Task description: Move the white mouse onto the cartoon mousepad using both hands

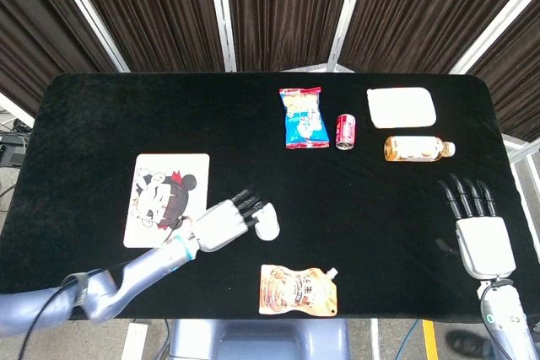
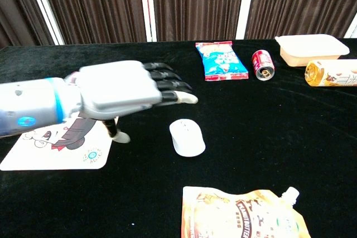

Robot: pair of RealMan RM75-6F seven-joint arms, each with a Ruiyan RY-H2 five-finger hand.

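Black worktop (image 1: 101,115): left hand (image 2: 120,87) released, above white mouse (image 2: 187,136); right hand (image 1: 479,233) released, well apart.

Only "PEANUT BUTTER" on the orange pouch is legible, in the chest view. The orange pouch (image 2: 241,215), blue snack bag (image 2: 221,60), red can (image 2: 263,64) and bottle (image 2: 332,73) carry printed lettering, but most of it is too small and blurred to read
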